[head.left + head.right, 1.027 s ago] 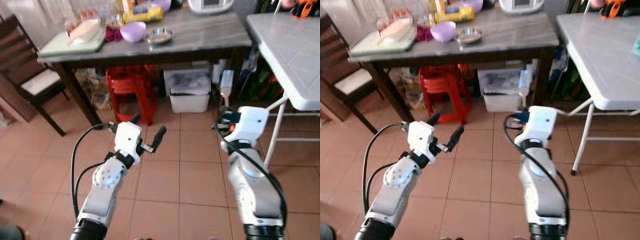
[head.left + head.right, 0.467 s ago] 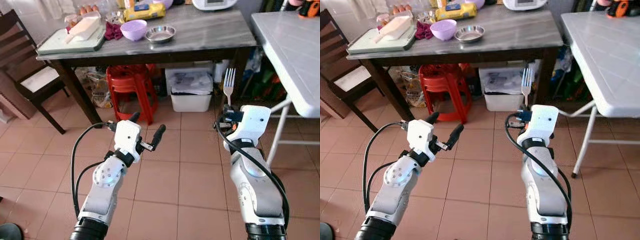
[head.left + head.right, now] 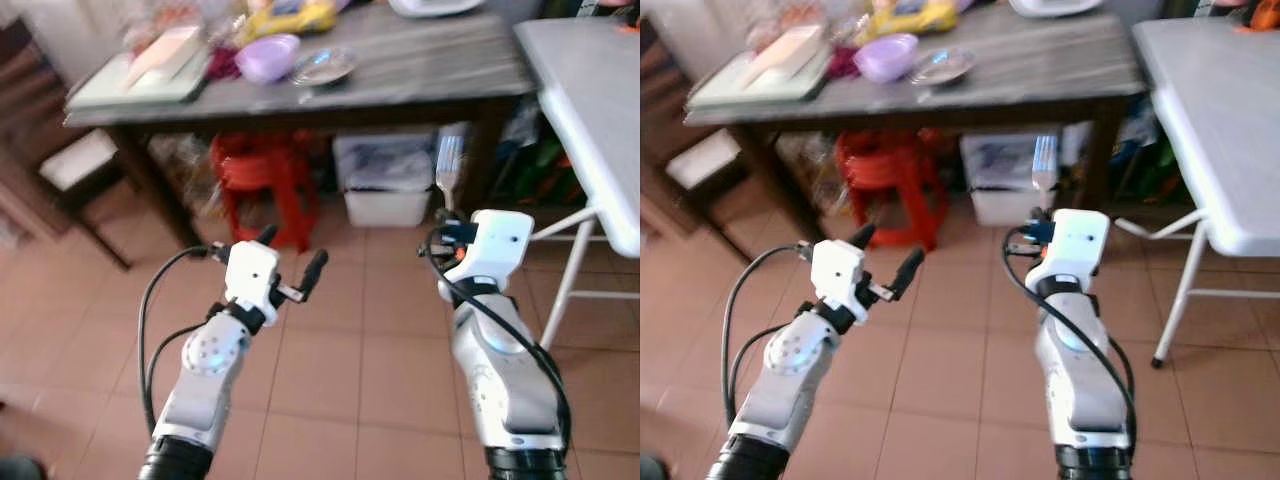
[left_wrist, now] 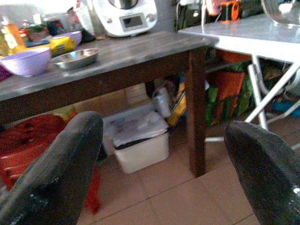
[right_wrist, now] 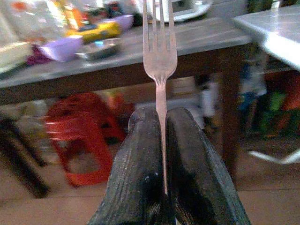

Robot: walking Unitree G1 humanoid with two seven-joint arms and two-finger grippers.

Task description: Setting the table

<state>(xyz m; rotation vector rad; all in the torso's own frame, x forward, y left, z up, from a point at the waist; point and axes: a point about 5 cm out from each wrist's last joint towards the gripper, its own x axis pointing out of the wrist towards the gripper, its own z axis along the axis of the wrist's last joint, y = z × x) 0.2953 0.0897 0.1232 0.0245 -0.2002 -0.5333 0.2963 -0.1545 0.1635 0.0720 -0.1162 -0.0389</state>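
Blur: head views are smearing the items on the dark table (image 3: 420, 70).
Fork (image 5: 159, 51): held level, tines forward, handle hidden between the right gripper (image 5: 164, 140) fingers, which are clamping it.
Left gripper (image 3: 290, 262): hovering over floor tiles, fingers spread wide, holding nothing.
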